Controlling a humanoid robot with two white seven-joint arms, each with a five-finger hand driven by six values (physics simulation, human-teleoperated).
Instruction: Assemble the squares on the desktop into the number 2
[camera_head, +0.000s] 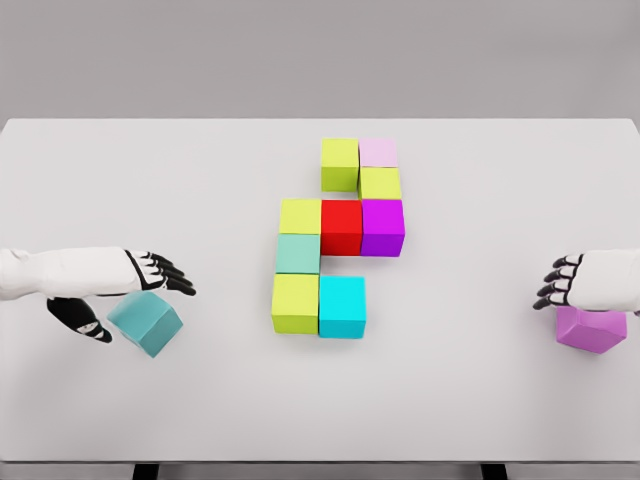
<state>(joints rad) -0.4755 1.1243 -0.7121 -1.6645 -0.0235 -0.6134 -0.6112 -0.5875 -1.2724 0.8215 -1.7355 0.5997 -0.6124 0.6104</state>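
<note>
Several cubes sit joined at the middle of the white table (200, 180): a yellow-green cube (340, 163), a pale pink cube (378, 152) and another yellow-green one (380, 184) at the top. Below them come a yellow-green (300, 216), a red (341, 226) and a magenta cube (382, 227), then a mint cube (297, 254). A yellow-green cube (295, 302) and a cyan cube (342, 305) form the bottom. A loose teal cube (146, 322) lies turned under my left hand (130, 290), whose fingers are spread above it. A loose violet cube (590, 330) lies just below my right hand (560, 283). That hand's fingers are relaxed and not around the cube.
The table's front edge runs along the bottom of the view, with dark table legs (146, 470) showing beneath it. Bare tabletop separates each hand from the central cluster.
</note>
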